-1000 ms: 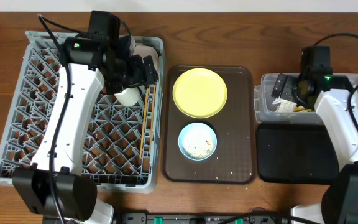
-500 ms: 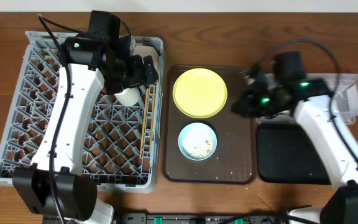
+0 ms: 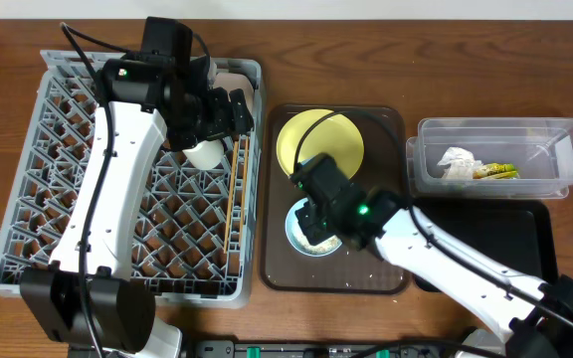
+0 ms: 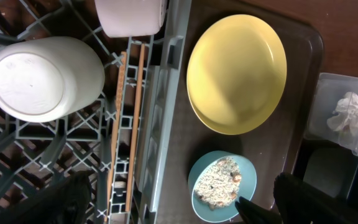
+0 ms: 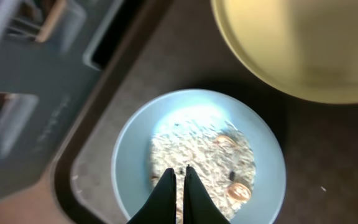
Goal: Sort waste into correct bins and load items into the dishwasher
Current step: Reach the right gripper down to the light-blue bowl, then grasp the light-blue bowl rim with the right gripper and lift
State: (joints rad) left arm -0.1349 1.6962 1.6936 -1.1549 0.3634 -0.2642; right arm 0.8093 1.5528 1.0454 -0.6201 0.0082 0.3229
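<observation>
Pressed together and pinching nothing, my right gripper [image 5: 179, 177] points down at the crumbs [image 5: 210, 152] in the blue bowl [image 5: 132, 158], at 6 o'clock from the plate [image 4: 236, 73]. Left fingers [image 4: 64, 199] hang spread over the rack [image 3: 28, 179]. Emptying the bowl looks like the step in hand. Next I must open, take its rim, and tip it toward the black tray [image 3: 530, 234] at 3 o'clock.

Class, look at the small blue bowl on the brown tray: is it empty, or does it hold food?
Not empty. The blue bowl holds a layer of white rice-like crumbs with a few brownish bits.
</observation>
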